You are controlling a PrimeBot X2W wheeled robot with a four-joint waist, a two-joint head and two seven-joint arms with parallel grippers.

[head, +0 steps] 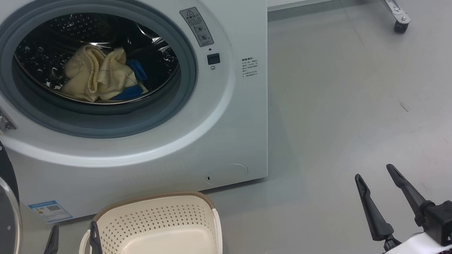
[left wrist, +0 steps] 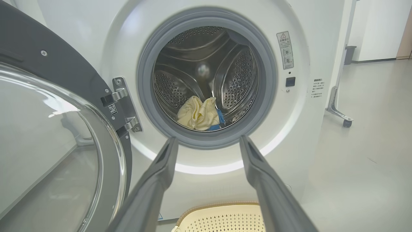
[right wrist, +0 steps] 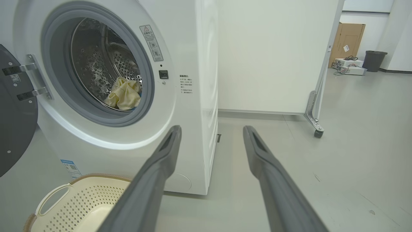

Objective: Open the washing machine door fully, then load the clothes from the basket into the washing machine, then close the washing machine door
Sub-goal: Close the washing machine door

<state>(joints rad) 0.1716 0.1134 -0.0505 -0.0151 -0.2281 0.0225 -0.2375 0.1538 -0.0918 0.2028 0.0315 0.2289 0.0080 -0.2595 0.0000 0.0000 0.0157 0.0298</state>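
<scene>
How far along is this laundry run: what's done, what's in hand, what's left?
Done: the washing machine door stands wide open, the clothes lie inside the washing machine, and the basket looks empty where it is visible. In hand: nothing. The left gripper and the right gripper are both open and hold nothing. Left: closing the door.

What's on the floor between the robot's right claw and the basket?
Nothing. In the head view, just bare grey floor stretches between the right claw and the basket, which sits in front of the washing machine.
</scene>
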